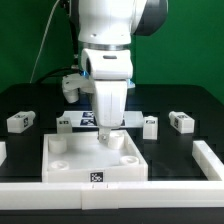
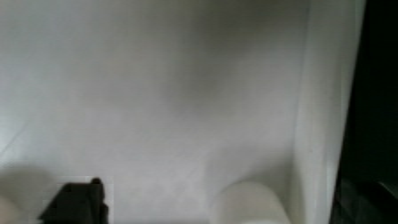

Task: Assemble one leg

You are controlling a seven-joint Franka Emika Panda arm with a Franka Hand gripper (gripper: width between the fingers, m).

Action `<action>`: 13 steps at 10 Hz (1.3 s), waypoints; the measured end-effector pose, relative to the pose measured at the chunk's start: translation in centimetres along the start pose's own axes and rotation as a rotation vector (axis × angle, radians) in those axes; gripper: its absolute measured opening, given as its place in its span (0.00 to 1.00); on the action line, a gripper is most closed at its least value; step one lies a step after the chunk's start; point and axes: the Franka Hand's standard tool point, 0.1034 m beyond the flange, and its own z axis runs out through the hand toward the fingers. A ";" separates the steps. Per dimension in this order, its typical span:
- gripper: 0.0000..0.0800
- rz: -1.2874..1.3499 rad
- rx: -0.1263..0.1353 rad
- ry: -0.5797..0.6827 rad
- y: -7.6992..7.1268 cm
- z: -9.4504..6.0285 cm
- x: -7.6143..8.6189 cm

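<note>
In the exterior view, the claw [image 1: 107, 136] hung low over the far edge of the panel [image 1: 85, 160], too small to tell whether it was spread or pinching. A leg [image 1: 150, 126] lay near it, toward that view's right. Only the wrist view showed one dark finger [image 2: 75, 205] near a round socket [image 2: 249, 195].

No leg is seen under the gripper [image 1: 108, 129], over the far side of the white panel [image 1: 60, 160]. One leg [image 1: 20, 122] lies at the exterior view's left. A second leg [image 1: 150, 126] and a third leg [image 1: 181, 121] lie at its right.
</note>
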 end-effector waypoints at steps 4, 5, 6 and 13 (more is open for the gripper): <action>0.81 -0.002 0.036 0.013 -2.2 1.6 -0.4; 0.81 -0.006 0.051 0.018 -2.6 2.4 -0.4; 0.81 -0.005 0.059 0.022 -2.8 2.9 -0.3; 0.57 0.030 0.064 0.020 -2.7 2.9 0.0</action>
